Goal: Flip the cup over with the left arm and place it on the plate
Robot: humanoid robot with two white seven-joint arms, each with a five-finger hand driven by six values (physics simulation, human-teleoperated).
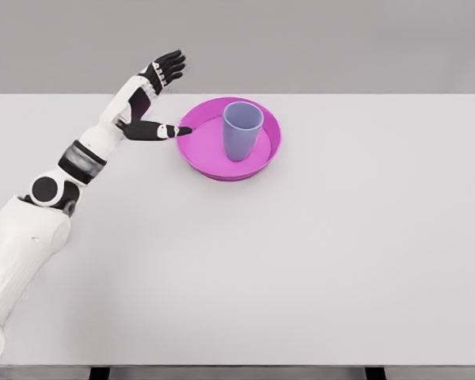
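Head view looks down on a wide white desk [301,261] with a grey wall behind it. A pink plate [202,150] sits in the upper middle of the frame, a little left of centre, and a pale blue-grey cup [241,134] stands upright inside it, mouth facing up, resting on the plate's floor slightly right of the plate's middle.

One white arm [87,154] comes in from the lower left corner and stretches diagonally up toward the upper left of the frame. Its left hand [154,99] is just left of the plate. The fingers [170,65] are released and spread: the four long ones point up and to the right, past the far edge of the desk as seen here, and hold nothing. The dark thumb [160,131] sticks out sideways to the right, its tip right at the plate's left rim; I cannot tell whether it touches the rim or only hangs just above it. There is a clear gap between the hand and the cup, with the plate's left side lying between them.

Along the bottom edge of the frame, dark bits of the desk's frame [99,372] show under the near edge.
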